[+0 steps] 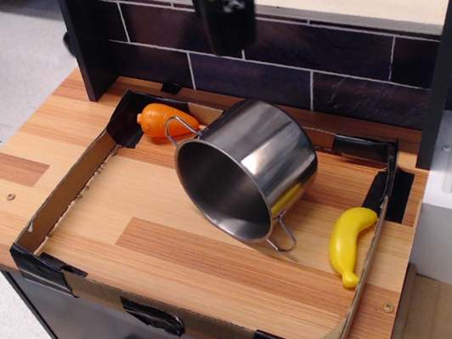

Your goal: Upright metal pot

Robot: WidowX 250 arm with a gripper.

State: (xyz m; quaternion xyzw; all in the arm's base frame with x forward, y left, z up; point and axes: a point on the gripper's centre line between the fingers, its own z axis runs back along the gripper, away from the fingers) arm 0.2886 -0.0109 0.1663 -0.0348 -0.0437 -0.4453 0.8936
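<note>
The metal pot (264,163) lies on its side in the middle of the wooden tray area, its open mouth facing front left. One wire handle (176,127) points up by the carrot, the other (281,235) rests on the wood at the front. My gripper (228,44) hangs high above the back of the table, above and behind the pot and well apart from it. It is turned edge-on, so its fingers show as one dark block and I cannot tell whether they are open. It holds nothing that I can see.
An orange toy carrot (165,119) lies at the back left, just behind the pot's rim. A yellow toy banana (349,242) lies at the front right. A low cardboard wall (66,190) rings the work area. A dark tiled backsplash (337,57) stands behind.
</note>
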